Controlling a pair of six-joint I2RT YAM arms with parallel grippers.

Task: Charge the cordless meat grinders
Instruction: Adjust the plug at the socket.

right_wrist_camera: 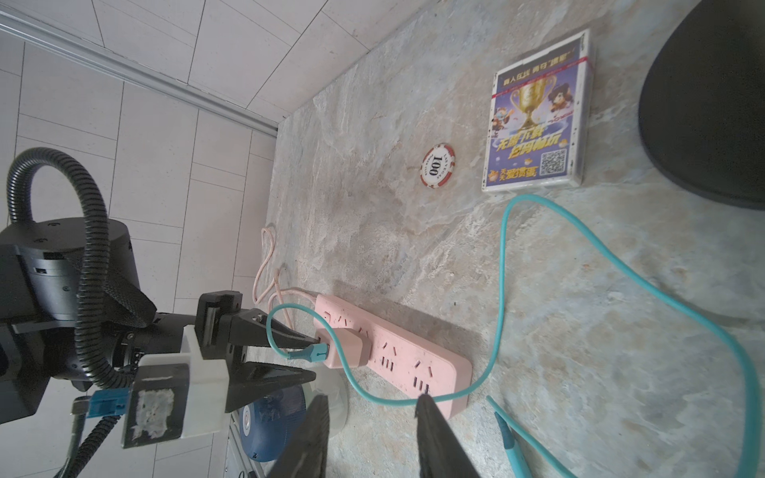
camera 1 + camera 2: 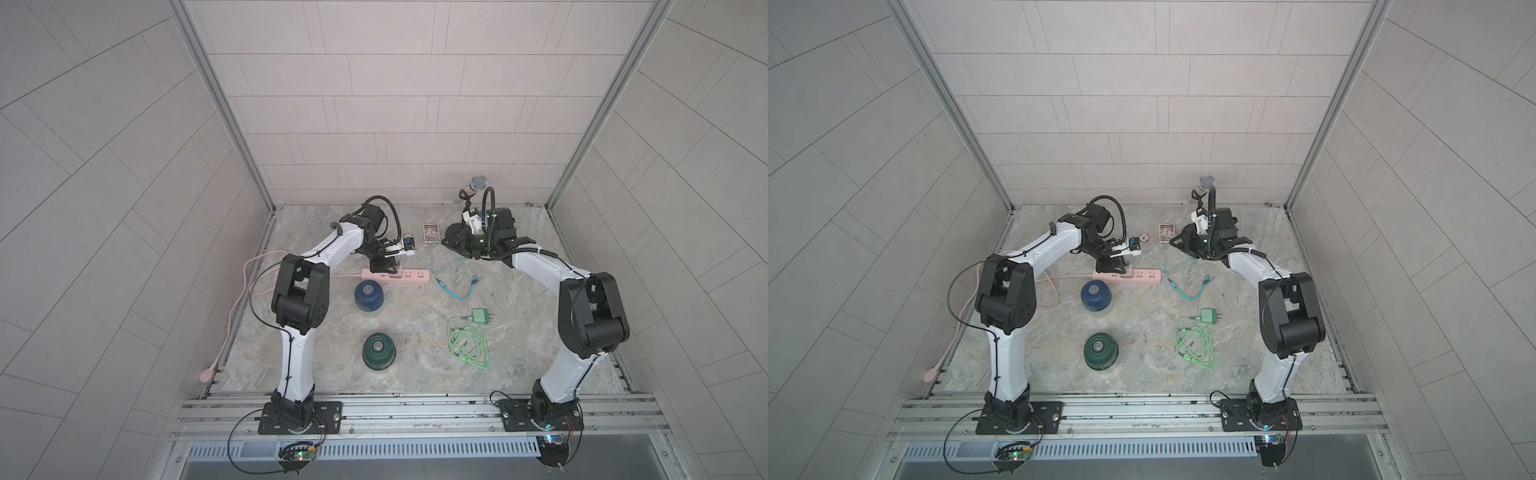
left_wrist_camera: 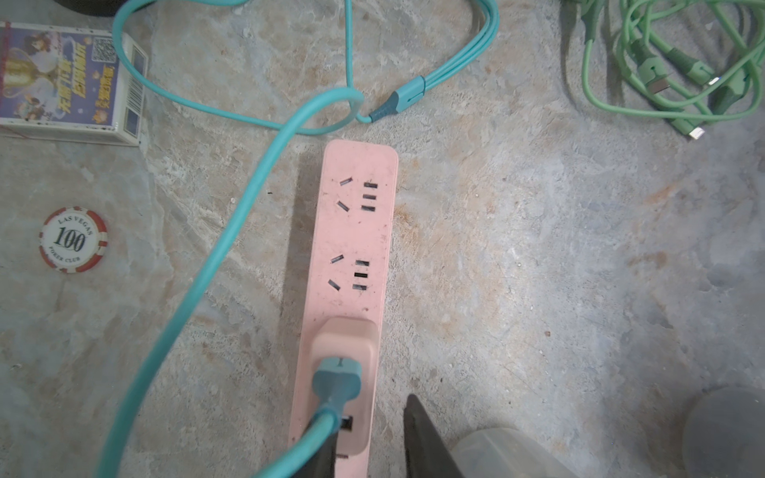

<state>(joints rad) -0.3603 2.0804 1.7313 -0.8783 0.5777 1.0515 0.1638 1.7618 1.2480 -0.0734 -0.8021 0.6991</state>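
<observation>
Trouble waits at the pink power strip [image 2: 415, 275]. In both top views the dark blue round grinder [image 2: 368, 295] and dark green round grinder [image 2: 378, 351] stand on the stone table [image 2: 415, 374], no cable in them. Left wrist view: the teal cable [image 3: 232, 231] loops, so a tug may pull its plug [image 3: 335, 380] out. Right wrist view: the left claw [image 1: 314, 356] is spread around that plug; the right claw [image 1: 371, 397] is spread, empty.

Two grinders [image 2: 368, 294] [image 2: 378, 351], two cables [image 3: 232, 231] [image 2: 469, 345], one power strip [image 2: 415, 275], one chip [image 3: 73, 240].
</observation>
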